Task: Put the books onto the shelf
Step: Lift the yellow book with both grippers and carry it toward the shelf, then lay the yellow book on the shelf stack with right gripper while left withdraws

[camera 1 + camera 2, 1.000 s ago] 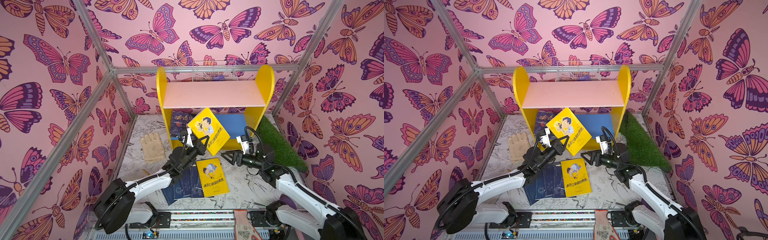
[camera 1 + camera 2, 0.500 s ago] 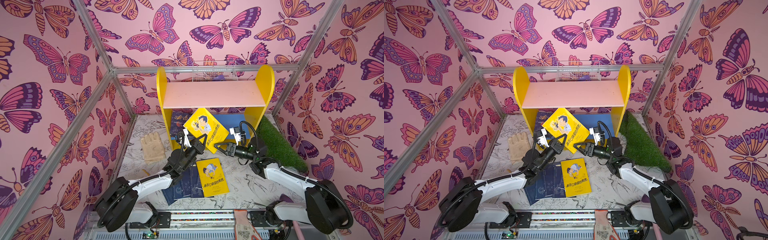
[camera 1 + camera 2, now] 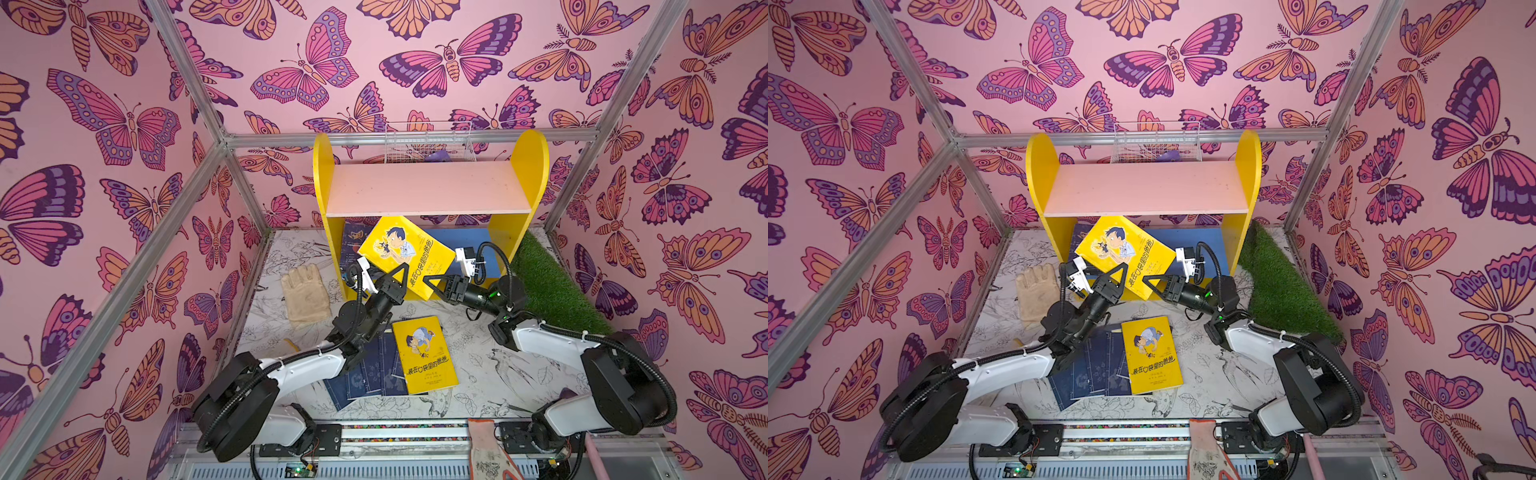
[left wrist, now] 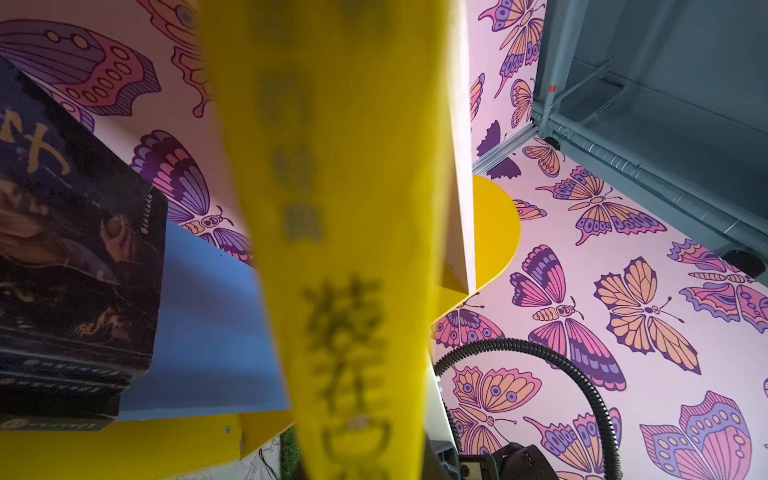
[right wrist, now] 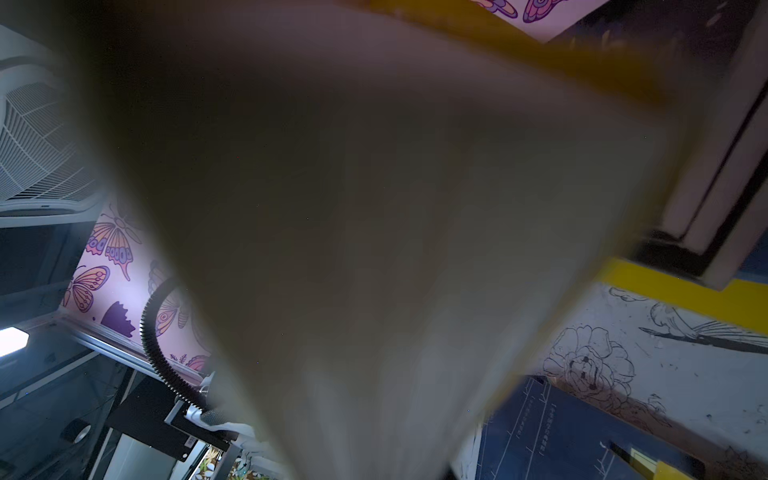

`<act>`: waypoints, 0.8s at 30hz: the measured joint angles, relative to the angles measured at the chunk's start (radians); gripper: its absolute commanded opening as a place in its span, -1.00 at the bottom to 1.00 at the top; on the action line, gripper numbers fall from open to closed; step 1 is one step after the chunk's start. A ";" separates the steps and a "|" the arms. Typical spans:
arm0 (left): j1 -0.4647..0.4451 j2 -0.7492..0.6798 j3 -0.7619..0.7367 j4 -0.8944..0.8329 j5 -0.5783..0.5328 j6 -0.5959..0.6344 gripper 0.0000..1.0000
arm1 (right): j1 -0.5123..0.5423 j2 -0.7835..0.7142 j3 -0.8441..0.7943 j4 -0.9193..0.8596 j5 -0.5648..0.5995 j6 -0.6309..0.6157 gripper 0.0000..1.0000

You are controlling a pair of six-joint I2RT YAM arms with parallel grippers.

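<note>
Hanging tilted at the shelf's (image 3: 525, 166) lower opening: one yellow book (image 3: 405, 253), a thin paperback with a cartoon boy on its cover and dark characters down one edge. Its top corner is tucked under the pink upper board (image 3: 428, 189) and its bottom corner sits out in front of the shelf. The right claw (image 3: 430, 283) is clenched on the lower right edge of the cover; its wrist view is filled by the blurred pale side of the book. The left claw (image 3: 400, 274) straddles the lower left edge, and its wrist view shows the cover (image 4: 340, 249) close and out of focus; I cannot tell whether it is pressing or has let go. The blue lower board (image 3: 478, 245) carries dark books (image 3: 353, 239) at its left end, by the yellow side panel. On the surface (image 3: 498, 374) a second yellow book (image 3: 424, 355) lies face up across fanned navy books (image 3: 365, 374). A beige glove (image 3: 305, 295) lies left of the shelf and a grass mat (image 3: 552, 282) to its right. The wire basket (image 3: 428, 141) behind the shelf holds something small and purple (image 3: 438, 156).
</note>
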 measured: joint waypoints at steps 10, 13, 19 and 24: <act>-0.002 -0.369 -0.114 -0.406 -0.192 0.039 0.60 | -0.026 -0.007 0.231 -0.488 0.039 -0.192 -0.94; 0.010 -0.507 -0.109 -0.639 -0.290 0.006 0.58 | -0.034 0.021 0.367 -0.679 0.008 -0.294 -0.95; 0.109 -0.676 -0.117 -1.028 -0.380 -0.132 0.52 | -0.040 0.151 0.568 -0.816 -0.077 -0.394 -0.95; 0.157 -0.696 -0.117 -1.196 -0.377 -0.192 0.49 | -0.039 0.317 0.697 -0.862 -0.138 -0.385 -0.95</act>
